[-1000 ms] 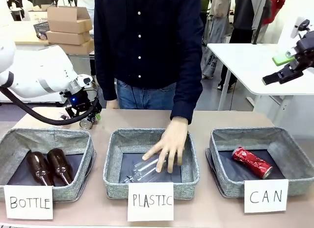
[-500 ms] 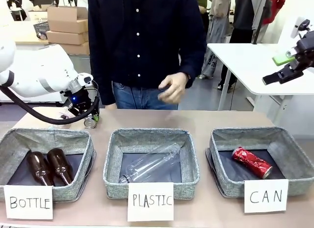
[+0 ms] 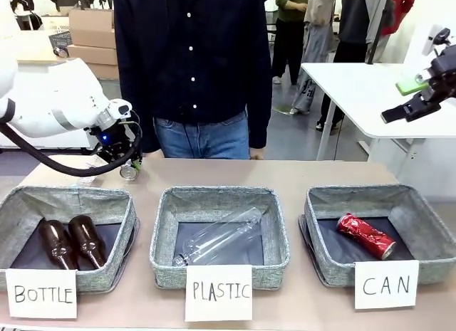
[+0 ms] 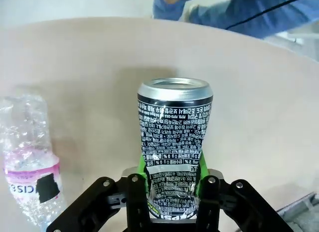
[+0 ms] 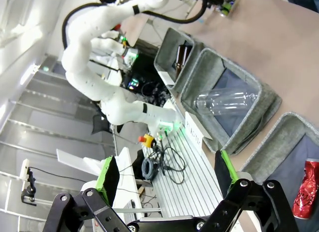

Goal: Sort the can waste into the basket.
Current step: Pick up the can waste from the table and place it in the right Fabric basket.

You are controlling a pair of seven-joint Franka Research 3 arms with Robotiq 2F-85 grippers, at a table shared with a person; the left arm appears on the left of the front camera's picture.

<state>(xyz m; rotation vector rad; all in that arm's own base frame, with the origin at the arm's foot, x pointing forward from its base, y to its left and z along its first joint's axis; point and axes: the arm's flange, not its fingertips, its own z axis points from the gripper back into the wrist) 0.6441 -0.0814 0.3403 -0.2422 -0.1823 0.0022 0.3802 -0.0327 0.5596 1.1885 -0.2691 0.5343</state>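
Note:
My left gripper [image 3: 127, 162] is shut on a black can [image 3: 129, 173] with silver ends, low over the table's far left corner. In the left wrist view the green pads [image 4: 141, 168] pinch the black can [image 4: 174, 132], which has white print, near its lower end, with my left gripper [image 4: 172, 189] around it. A dented red can [image 3: 365, 235] lies in the grey basket [image 3: 377, 193] carded "CAN" at the front right. My right gripper [image 3: 417, 96] hangs open, high at the right, above that basket. The right wrist view shows my right gripper [image 5: 167, 179], the basket [image 5: 271, 142] and the red can [image 5: 305, 189].
A basket [image 3: 71, 196] carded "BOTTLE" holds two brown bottles, and the middle basket [image 3: 221, 194] carded "PLASTIC" holds a clear bottle. A crumpled plastic bottle [image 4: 30, 157] lies on the table beside the held can. A person [image 3: 189, 60] stands at the far edge.
The person's hand left the clear bottle in the PLASTIC basket and drew back. My left gripper rose slightly with the black can. The right arm stayed still.

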